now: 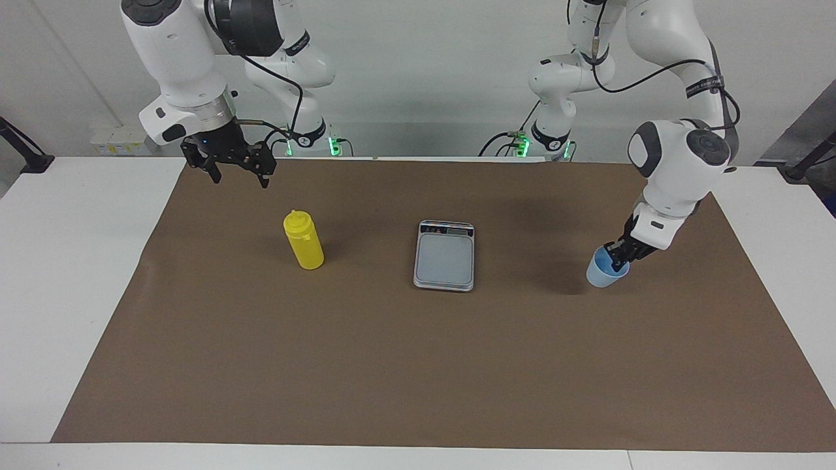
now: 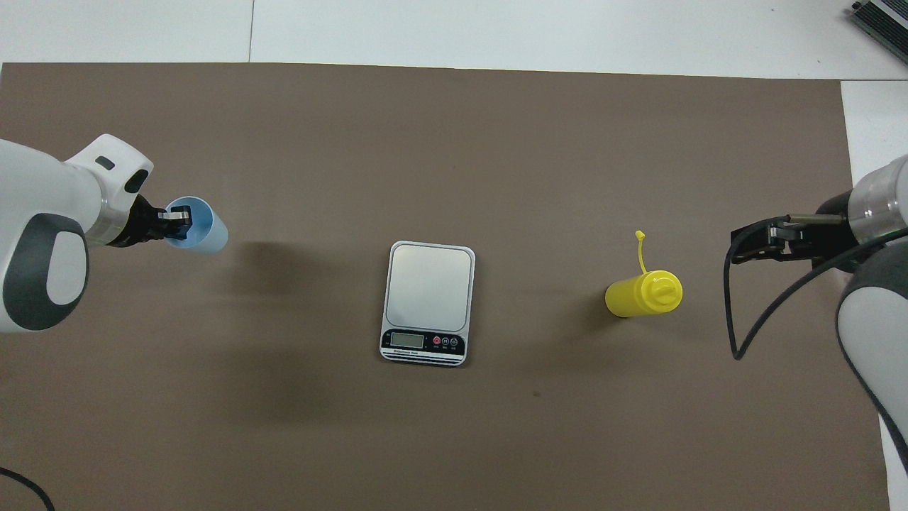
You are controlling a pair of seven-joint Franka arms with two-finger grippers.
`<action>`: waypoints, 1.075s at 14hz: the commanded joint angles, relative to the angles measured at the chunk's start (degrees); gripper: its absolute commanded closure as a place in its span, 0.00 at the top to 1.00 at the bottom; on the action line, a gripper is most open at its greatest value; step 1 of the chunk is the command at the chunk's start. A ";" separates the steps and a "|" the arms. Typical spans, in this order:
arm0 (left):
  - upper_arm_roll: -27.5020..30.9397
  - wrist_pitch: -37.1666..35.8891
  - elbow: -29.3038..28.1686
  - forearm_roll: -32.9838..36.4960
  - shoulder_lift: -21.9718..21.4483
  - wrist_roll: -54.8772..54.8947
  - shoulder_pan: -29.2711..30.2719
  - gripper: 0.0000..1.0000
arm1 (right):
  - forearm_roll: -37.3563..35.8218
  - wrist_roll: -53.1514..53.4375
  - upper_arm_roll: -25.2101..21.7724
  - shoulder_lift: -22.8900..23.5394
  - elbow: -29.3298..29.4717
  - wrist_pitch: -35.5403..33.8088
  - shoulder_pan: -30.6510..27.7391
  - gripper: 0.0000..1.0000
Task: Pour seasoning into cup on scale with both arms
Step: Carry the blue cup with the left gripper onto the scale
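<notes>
The light blue cup [image 1: 604, 273] [image 2: 201, 228] hangs slightly tilted just above the brown mat at the left arm's end of the table. My left gripper [image 1: 618, 261] [image 2: 177, 217] is shut on its rim, one finger inside the cup. The grey scale [image 1: 445, 256] [image 2: 429, 298] lies in the middle of the mat with its plate bare. Toward the right arm's end, the yellow seasoning bottle [image 1: 304, 241] [image 2: 644, 293] stands upright. My right gripper [image 1: 238, 176] [image 2: 743, 245] hovers open, raised above the mat beside the bottle and touching nothing.
A brown mat [image 1: 418, 365] covers most of the white table [image 1: 78, 261]. A loose black cable [image 2: 738, 312] hangs from the right arm's wrist.
</notes>
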 commanded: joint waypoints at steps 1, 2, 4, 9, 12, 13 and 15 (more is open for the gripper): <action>-0.54 -10.13 9.68 -0.04 -0.18 -5.34 -5.91 0.00 | -0.93 0.76 0.24 -0.25 -0.20 0.73 0.06 1.00; -0.54 -10.94 10.66 0.31 -0.18 -7.80 -8.29 0.00 | -1.01 0.76 0.24 -0.25 -0.20 0.73 0.06 1.00; -0.54 -9.55 10.76 0.67 -0.09 -11.59 -13.82 0.00 | -0.93 0.76 0.24 -0.25 -0.20 0.73 0.06 1.00; -0.63 -0.86 6.03 0.58 0.88 -19.69 -22.80 0.00 | -0.93 1.37 0.24 -0.25 -0.11 0.82 0.14 1.00; -0.63 2.92 3.39 0.58 1.58 -21.79 -26.49 0.00 | -0.14 1.37 0.24 -0.25 -0.11 0.82 0.06 1.00; -0.63 4.42 1.98 0.58 1.49 -22.50 -27.29 0.00 | -0.13 1.37 0.24 -0.25 -0.11 0.82 0.06 1.00; -0.63 6.01 0.65 0.58 1.84 -23.55 -29.04 0.00 | -0.05 1.20 0.24 -0.25 -0.03 0.82 -0.03 1.00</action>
